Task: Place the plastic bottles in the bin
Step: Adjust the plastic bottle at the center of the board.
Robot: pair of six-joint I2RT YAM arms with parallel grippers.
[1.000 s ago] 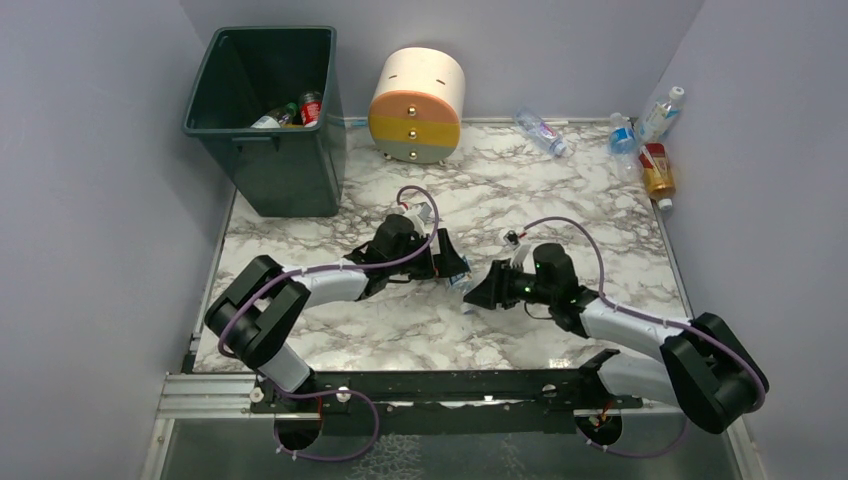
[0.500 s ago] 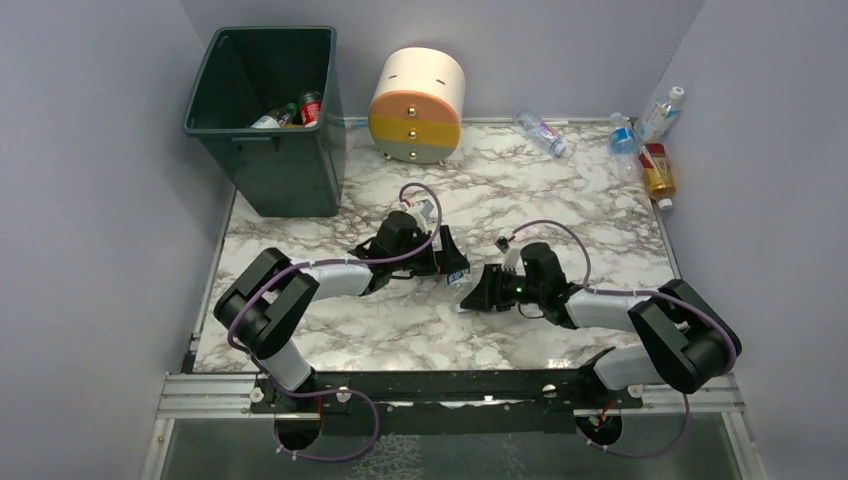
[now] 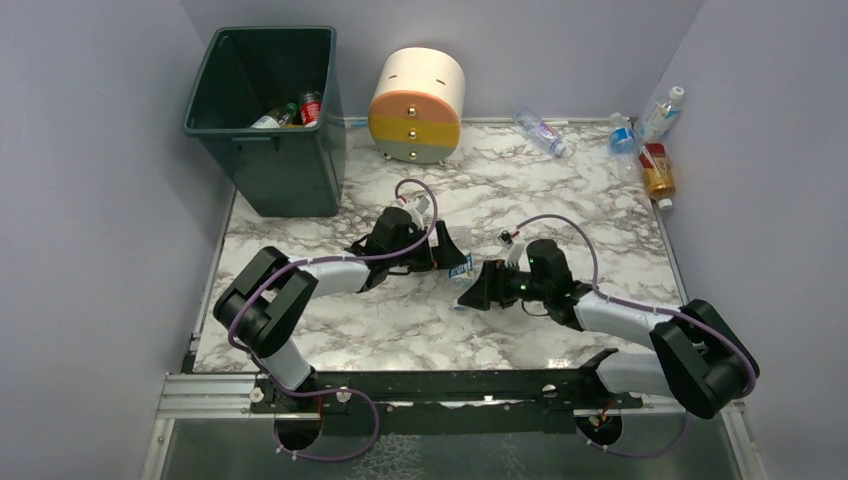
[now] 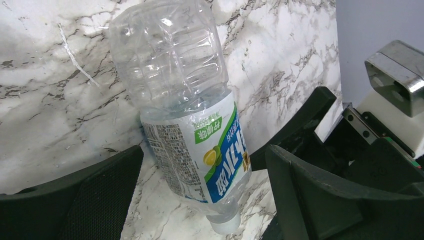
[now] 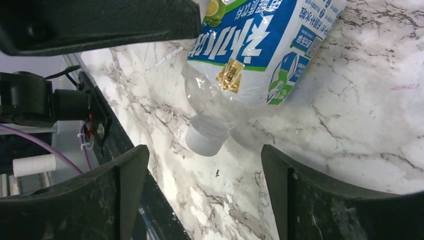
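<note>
Bin (image 3: 290, 175) at 11 o'clock, part filled. Left gripper (image 4: 200, 195) is spread fully, straddling the bottle (image 4: 190, 125) at centre of the marble table (image 3: 560, 200), not clamped. Right gripper (image 5: 205, 195), at the bottle's 4 o'clock, has just released: jaws apart, empty. Handover looks incomplete; the left must close next.

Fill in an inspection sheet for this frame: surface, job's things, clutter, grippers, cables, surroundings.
Surface: marble table, nothing spilled seen.
Job's things: green bin far left holding bottles; labelled bottle lying mid-table; four more far right, including an orange bottle.
Clutter: round drawer unit beside the bin.
Grippers: left gripper open, fingers straddling the labelled bottle; right gripper open around its cap, not touching.
Cables: purple cables looping over both wrists.
Surroundings: plain walls on three sides.
</note>
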